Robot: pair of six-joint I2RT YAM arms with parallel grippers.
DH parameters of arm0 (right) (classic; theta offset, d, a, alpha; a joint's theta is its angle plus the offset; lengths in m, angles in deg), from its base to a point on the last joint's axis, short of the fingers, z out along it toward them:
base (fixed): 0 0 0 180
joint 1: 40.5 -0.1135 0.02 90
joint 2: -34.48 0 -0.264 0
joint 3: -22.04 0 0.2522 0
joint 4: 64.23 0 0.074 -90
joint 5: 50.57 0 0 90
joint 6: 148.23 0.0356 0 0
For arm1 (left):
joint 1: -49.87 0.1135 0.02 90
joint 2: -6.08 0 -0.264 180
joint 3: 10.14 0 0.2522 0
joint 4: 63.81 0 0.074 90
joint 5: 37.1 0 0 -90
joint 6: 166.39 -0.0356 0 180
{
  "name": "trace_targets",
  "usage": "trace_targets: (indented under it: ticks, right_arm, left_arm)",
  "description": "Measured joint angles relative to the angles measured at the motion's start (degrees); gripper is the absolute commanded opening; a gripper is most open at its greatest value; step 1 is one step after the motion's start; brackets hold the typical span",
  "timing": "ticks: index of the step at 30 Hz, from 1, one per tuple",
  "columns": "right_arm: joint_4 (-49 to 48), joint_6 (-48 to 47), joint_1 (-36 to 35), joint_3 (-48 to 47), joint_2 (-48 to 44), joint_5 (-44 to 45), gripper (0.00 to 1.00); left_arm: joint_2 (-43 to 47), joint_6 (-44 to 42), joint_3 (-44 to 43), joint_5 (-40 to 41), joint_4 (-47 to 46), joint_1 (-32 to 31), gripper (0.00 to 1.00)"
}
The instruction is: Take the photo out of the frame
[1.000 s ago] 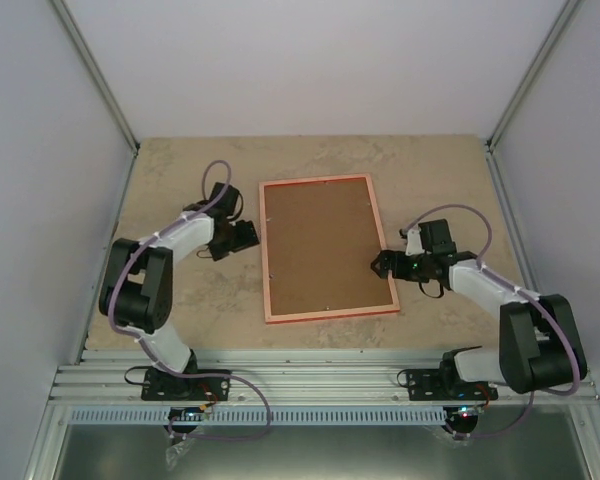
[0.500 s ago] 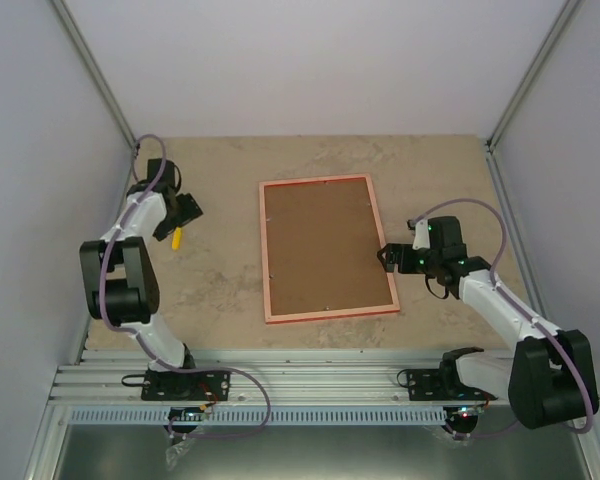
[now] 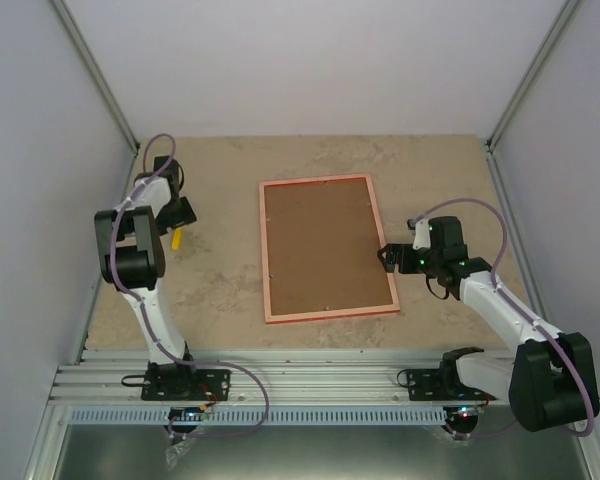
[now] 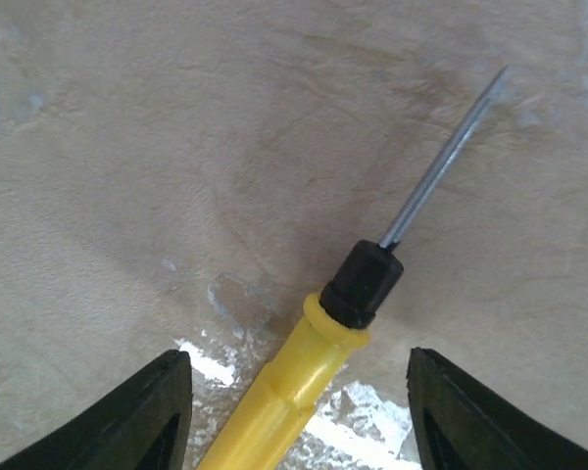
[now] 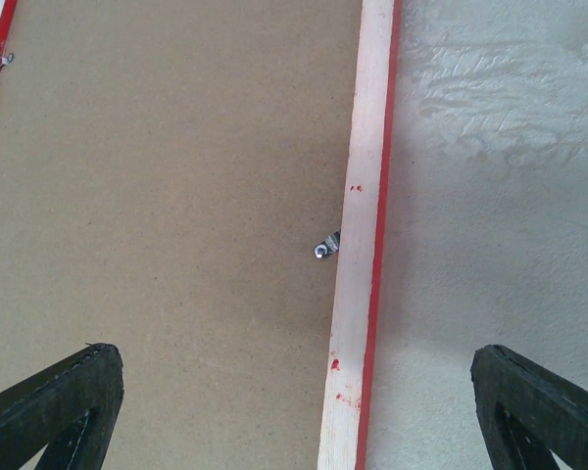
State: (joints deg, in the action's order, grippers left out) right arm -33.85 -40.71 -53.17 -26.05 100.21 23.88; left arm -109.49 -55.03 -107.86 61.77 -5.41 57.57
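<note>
Beige, marbled stone tabletop (image 3: 220,290) stretches between pale enclosure walls. The thin bright red rectangular picture frame (image 3: 315,181) lies flat at its middle, back side up, with its pinkish-orange back edge facing the camera. A brown backing board (image 3: 320,250) fills the frame, so the photo is out of sight in every view.

My left arm is folded upward and reaches to the far left of the table, well apart from the frame. My left gripper (image 3: 179,226) points down over a yellow-handled screwdriver (image 4: 294,382) with a black collar and a thin grey shaft. Its black fingers (image 4: 147,411) stand partly apart on either side of the handle, without touching it.

My right arm stretches low across the table toward the frame's right long side. My right gripper (image 3: 384,257) hovers there, spread as wide as it goes and holding nothing. One of its fingers (image 5: 54,411) is over the backing board and the other over bare table. Between them runs the frame's rail, with a small metal tab (image 5: 325,247) at its inner edge.
</note>
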Motion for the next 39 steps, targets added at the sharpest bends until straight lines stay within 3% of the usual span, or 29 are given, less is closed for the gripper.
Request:
trace_targets:
  ticks: [20,29,39]
  right_arm:
    - [0.1,-0.8,0.0,-1.6,0.5,-0.1,0.98]
    - [0.0,-1.0,0.0,-2.6,0.5,-1.8,0.98]
    - [-1.4,-0.3,-4.1,-5.3,0.5,-3.6,0.98]
  left_arm:
    - [-5.2,-2.6,-4.3,-2.3,1.4,0.2,0.12]
    - [-1.2,-1.3,0.4,-9.2,0.2,0.2,0.01]
    - [15.0,6.1,15.3,-23.7,-9.5,0.2,0.0]
